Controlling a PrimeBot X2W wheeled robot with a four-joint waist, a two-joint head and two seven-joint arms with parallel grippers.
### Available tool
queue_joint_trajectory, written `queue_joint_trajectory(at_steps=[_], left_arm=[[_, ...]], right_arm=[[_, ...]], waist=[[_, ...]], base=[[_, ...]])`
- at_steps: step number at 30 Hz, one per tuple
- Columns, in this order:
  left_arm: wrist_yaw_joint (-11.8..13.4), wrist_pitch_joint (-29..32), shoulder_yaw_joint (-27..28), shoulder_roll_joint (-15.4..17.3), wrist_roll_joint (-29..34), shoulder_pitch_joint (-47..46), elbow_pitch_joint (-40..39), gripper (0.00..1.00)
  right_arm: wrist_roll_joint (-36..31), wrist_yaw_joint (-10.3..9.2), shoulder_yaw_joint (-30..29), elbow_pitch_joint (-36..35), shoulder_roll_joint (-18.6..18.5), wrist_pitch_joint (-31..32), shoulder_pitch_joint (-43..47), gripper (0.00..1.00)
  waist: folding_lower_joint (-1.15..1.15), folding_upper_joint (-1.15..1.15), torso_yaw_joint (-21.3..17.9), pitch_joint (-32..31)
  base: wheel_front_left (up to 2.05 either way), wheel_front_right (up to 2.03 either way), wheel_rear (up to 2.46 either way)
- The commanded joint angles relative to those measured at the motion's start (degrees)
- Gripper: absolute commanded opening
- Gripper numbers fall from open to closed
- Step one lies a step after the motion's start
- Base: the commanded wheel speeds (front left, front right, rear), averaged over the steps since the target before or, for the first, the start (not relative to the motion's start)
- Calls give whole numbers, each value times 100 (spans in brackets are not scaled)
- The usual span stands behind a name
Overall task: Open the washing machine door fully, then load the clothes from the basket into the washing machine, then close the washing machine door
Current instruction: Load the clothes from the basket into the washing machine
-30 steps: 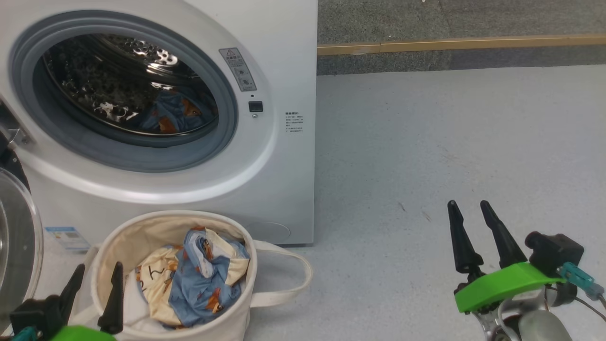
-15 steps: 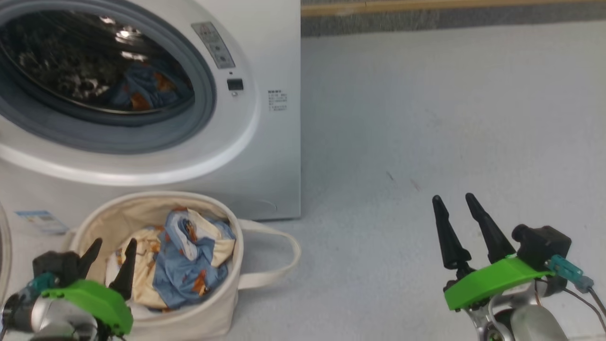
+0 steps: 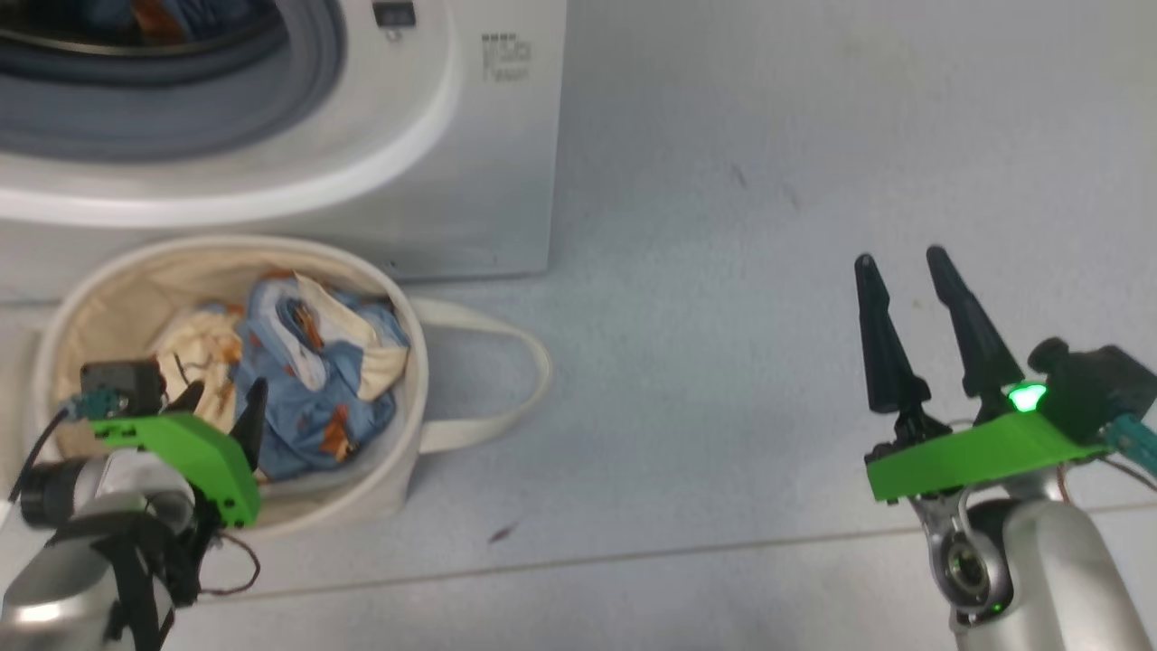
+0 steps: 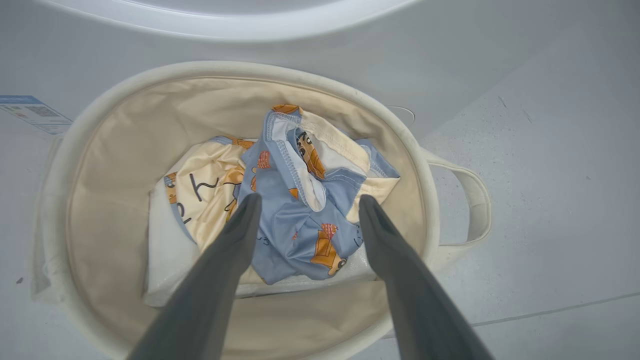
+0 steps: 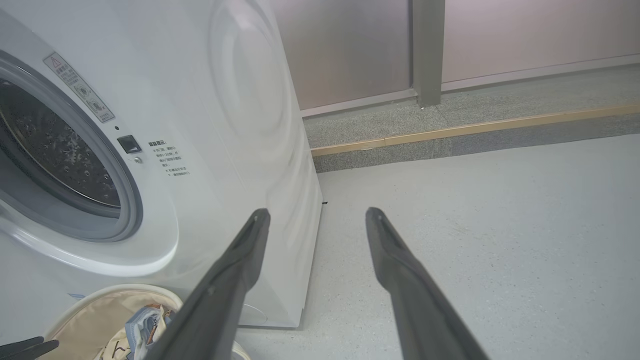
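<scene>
- White washing machine (image 3: 488, 181) at the upper left of the head view, its grey-rimmed drum opening (image 3: 298, 81) uncovered, a glimpse of blue and orange cloth (image 3: 181, 14) inside.
- Small round cream basket (image 3: 389, 470) on the pale grey floor (image 3: 723, 362), just in front of the washing machine, one looped handle (image 3: 506, 362) lying out to the right.
- Clothes (image 3: 316, 380) heaped inside the basket: crumpled light blue fabric with orange-brown prints, over cream cloth.
- Left gripper (image 3: 226, 389), released and empty, fingers spread wide, pointing down into the basket, tips either side of the blue fabric; contact with it unclear.
- Right gripper (image 3: 901, 257), released and empty, fingers apart, over bare floor, well apart from the basket and to the right of the washing machine.
</scene>
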Motion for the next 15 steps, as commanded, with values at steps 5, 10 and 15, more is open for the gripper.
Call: queue_joint_trajectory(at_steps=[5,10,15], left_arm=[[-7,1,-349,314,-370,-561,35,100],[-8,-12,-675,479,-901,-877,28,100],[-8,-118,-1043,686,-1338,-1337,21,100]], right_arm=[[-79,6,72,-499,-9,-130,-316,100],[-78,6,-37,-774,-9,-214,-348,100],[-78,6,-113,-1036,-9,-263,-349,100]], waist=[[-2,0,-140,1075],[-2,0,-242,1569],[-2,0,-315,2129]], base=[[0,0,0],[0,0,0],[0,0,0]])
